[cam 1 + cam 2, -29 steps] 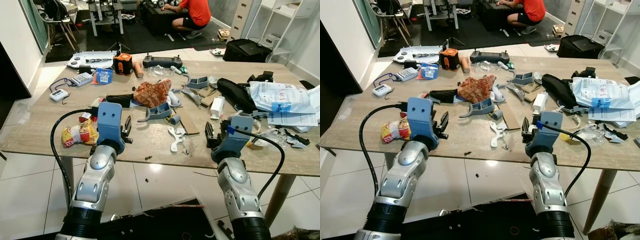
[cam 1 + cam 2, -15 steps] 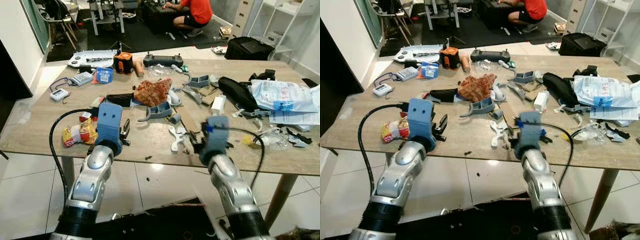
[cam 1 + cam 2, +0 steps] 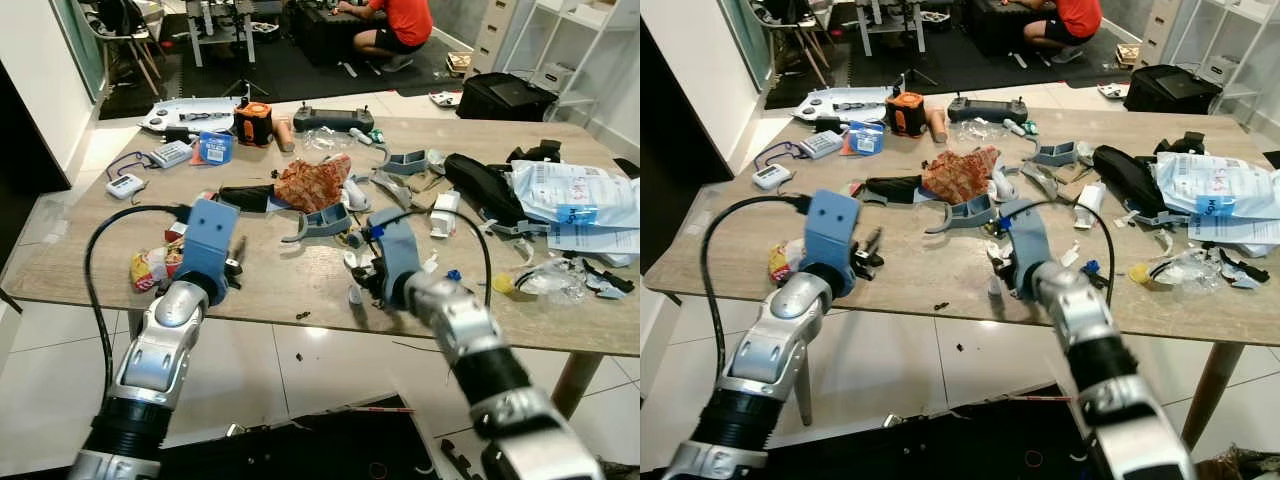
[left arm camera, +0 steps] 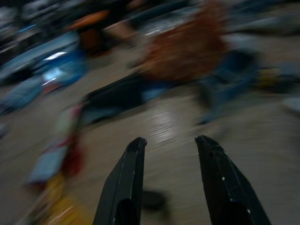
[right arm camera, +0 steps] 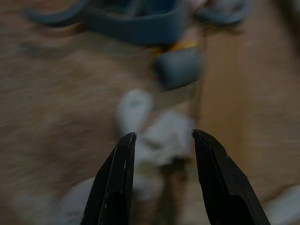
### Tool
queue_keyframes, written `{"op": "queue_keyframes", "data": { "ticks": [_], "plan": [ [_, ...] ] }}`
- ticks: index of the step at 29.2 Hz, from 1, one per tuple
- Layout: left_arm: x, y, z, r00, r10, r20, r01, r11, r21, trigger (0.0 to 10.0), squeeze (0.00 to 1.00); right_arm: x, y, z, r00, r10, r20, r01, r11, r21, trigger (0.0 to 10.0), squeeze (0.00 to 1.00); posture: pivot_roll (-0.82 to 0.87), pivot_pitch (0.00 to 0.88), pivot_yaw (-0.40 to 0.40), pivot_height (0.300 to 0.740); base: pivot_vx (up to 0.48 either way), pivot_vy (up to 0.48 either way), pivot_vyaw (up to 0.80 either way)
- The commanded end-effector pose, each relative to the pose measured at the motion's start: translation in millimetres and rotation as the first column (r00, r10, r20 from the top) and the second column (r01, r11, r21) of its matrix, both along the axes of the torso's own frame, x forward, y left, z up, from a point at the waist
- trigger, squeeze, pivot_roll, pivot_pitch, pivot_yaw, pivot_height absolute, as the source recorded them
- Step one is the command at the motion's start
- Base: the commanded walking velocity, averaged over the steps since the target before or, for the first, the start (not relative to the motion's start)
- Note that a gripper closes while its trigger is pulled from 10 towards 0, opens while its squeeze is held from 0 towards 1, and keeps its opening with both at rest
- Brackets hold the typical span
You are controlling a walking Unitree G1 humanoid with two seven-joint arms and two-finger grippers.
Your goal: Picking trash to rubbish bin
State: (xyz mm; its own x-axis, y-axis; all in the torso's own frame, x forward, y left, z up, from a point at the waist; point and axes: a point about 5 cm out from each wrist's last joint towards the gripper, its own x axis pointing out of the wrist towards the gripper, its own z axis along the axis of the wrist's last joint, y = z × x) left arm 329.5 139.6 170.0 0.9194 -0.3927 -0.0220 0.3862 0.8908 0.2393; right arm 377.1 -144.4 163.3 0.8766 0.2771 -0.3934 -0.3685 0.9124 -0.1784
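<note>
Trash lies scattered over a wooden table [image 3: 90, 270]. A yellow and red snack wrapper [image 3: 152, 266] sits near the left front edge, and a crumpled red-brown wrapper [image 3: 311, 183] lies mid-table. My left gripper [image 3: 234, 262] hovers open just right of the snack wrapper [image 4: 58, 161]. My right gripper [image 3: 366, 282] is open, low over a white plastic piece [image 3: 353, 295] near the front edge. In the right wrist view, that blurred white piece [image 5: 133, 108] lies just beyond the fingertips [image 5: 126, 140], with a grey cylinder [image 5: 178, 68] further on.
Blue-grey printed parts [image 3: 322, 220], a black bag [image 3: 478, 185], white mailer bags [image 3: 570, 195], an orange device [image 3: 252, 122] and a controller [image 3: 325, 118] crowd the table. A person in an orange shirt [image 3: 400, 20] crouches on the floor beyond. Tiled floor lies under the table.
My right arm has swung left across the table's front, from the right side to the white piece. My left gripper has barely moved. The camera view has shifted slightly.
</note>
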Motion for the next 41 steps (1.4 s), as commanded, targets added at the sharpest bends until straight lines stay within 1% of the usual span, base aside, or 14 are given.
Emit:
{"op": "queue_keyframes", "data": {
  "ticks": [1, 2, 5, 6, 7, 8, 9, 10, 14, 18, 19, 32, 35, 41],
  "plan": [
    [-6.6, -9.9, 0, 0.986, -0.164, -0.006, 0.164, 0.986, 0.028, 10.0, 0.0, 4.0, -4.6, 2, 0.999, -0.014, -0.033, 0.014, 1.0, -0.002, 10.0, 0.34, 0.05, 0.101, 0.026, 0.74, 0.0, 0.0, 0.0],
    [-9.6, -15.2, -1, 0.969, -0.246, -0.019, 0.246, 0.967, 0.066, 10.0, 0.0, 6.1, -6.7, 4, 0.999, -0.017, -0.05, 0.018, 1.0, 0.006, 10.0, 0.36, 0.05, 0.102, 0.027, 0.74, 0.0, 0.0, 0.0],
    [-11.6, -18.3, -2, 0.955, -0.295, -0.031, 0.297, 0.95, 0.093, 10.0, 0.0, 7.6, -8.0, 5, 0.998, -0.017, -0.066, 0.018, 1.0, 0.012, 10.0, 0.36, 0.05, 0.102, 0.027, 0.74, 0.0, 0.0, 0.0],
    [-14.0, -22.3, -3, 0.934, -0.354, -0.042, 0.356, 0.927, 0.118, 10.0, 0.0, 8.9, -8.5, 4, 0.996, -0.013, -0.09, 0.015, 1.0, 0.027, 10.0, 0.46, 0.05, 0.102, 0.028, 0.74, 0.0, 0.0, 0.0],
    [-14.0, -22.3, -3, 0.934, -0.354, -0.042, 0.356, 0.927, 0.118, 10.0, 0.0, 8.9, -8.5, 4, 0.996, -0.013, -0.09, 0.015, 1.0, 0.027, 10.0, 0.46, 0.05, 0.102, 0.028, 0.74, 0.0, 0.0, 0.0],
    [-16.0, -26.0, -4, 0.914, -0.402, -0.059, 0.406, 0.905, 0.127, 10.0, 0.0, 9.9, -8.5, 3, 0.993, -0.002, -0.121, 0.006, 0.999, 0.037, 10.0, 0.87, 0.04, 0.105, 0.027, 0.74, 0.0, 0.0, 0.0],
    [-16.0, -26.0, -4, 0.914, -0.402, -0.059, 0.406, 0.905, 0.127, 10.0, 0.0, 9.9, -8.5, 3, 0.993, -0.002, -0.121, 0.006, 0.999, 0.037, 10.0, 0.87, 0.04, 0.105, 0.027, 0.74, 0.0, 0.0, 0.0],
    [-17.9, -31.9, -5, 0.89, -0.451, -0.071, 0.457, 0.88, 0.13, 10.0, 0.0, 10.4, -8.4, 1, 0.988, 0.017, -0.154, -0.01, 0.999, 0.048, 10.0, 1.0, 0.04, 0.106, 0.024, 0.74, 0.0, 0.0, 0.0],
    [-18.9, -44.2, -4, 0.851, -0.52, -0.072, 0.525, 0.841, 0.133, 10.0, 0.0, 10.0, -6.3, -4, 0.972, 0.07, -0.226, -0.048, 0.994, 0.099, 10.0, 1.0, 0.04, 0.11, 0.024, 0.74, 0.0, 0.0, 0.0],
    [-16.1, -51.2, -1, 0.837, -0.545, -0.058, 0.547, 0.828, 0.123, 10.0, 0.0, 10.5, -3.4, -6, 0.961, 0.106, -0.255, -0.072, 0.987, 0.141, 10.0, 1.0, 0.04, 0.114, 0.024, 0.74, 0.0, 0.0, 0.0],
    [-15.2, -53.4, 1, 0.832, -0.552, -0.053, 0.554, 0.823, 0.121, 10.0, 0.0, 11.2, -3.0, -6, 0.961, 0.107, -0.255, -0.073, 0.987, 0.141, 10.0, 0.0, 0.04, 0.118, 0.021, 0.74, 0.0, 0.0, 0.0],
    [-14.6, -62.8, 5, 0.809, -0.587, -0.033, 0.587, 0.803, 0.106, 10.0, 0.0, 12.7, 20.3, -20, 0.956, 0.094, -0.276, -0.037, 0.978, 0.207, 10.0, 0.0, 0.05, 0.12, 0.015, 0.74, 0.0, 0.0, 0.0],
    [-14.4, -63.1, 5, 0.807, -0.589, -0.035, 0.589, 0.801, 0.107, 10.0, 0.0, 11.2, 24.3, -24, 0.951, 0.107, -0.29, -0.058, 0.983, 0.172, 10.0, 0.0, 0.05, 0.12, 0.015, 0.74, 0.0, 0.0, 0.0],
    [-18.2, -63.8, 2, 0.795, -0.604, -0.051, 0.605, 0.787, 0.117, 10.0, 0.0, 9.1, 20.0, -37, 0.955, 0.057, -0.292, -0.062, 0.998, -0.008, 10.0, 0.0, 0.07, 0.128, 0.004, 0.74, 0.0, 0.0, 0.0]
  ]
}}
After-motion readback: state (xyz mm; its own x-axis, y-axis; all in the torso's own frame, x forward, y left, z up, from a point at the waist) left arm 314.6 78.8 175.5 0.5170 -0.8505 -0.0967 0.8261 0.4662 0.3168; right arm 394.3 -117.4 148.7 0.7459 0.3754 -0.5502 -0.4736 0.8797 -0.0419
